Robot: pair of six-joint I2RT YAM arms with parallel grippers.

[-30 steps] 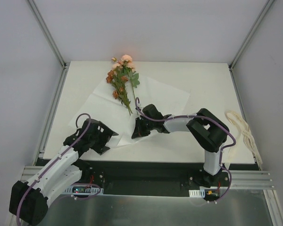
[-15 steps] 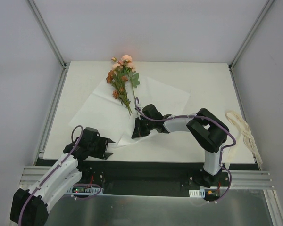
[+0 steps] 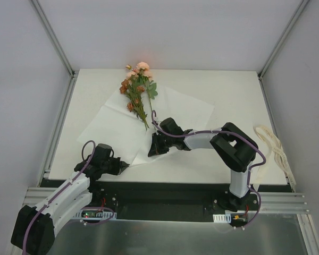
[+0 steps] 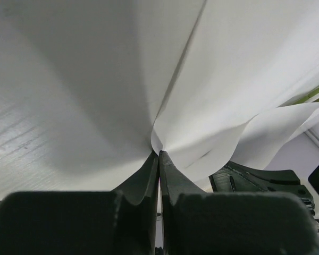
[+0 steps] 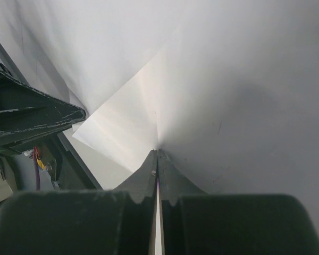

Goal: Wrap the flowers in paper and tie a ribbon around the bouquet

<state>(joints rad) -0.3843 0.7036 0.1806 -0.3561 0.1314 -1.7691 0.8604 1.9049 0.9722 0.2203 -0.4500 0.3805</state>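
Left fingers [image 4: 146,183] pressed together, pinching near corner of paper [image 3: 173,109]; sheet creases up from tips. Right fingers [image 5: 146,183] pressed together too, pinching near edge of same paper, more toward middle. Paper spread on worktop [image 3: 228,90]. Flowers [image 3: 137,91] lie on far left part of paper, blooms away from arms, stems pointing toward right fingers. Ribbon [image 3: 274,146] lies loose at right edge of worktop, well apart from paper.

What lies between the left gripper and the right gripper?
Only the near edge of the paper, in the top view; left gripper and right gripper both pinch it.
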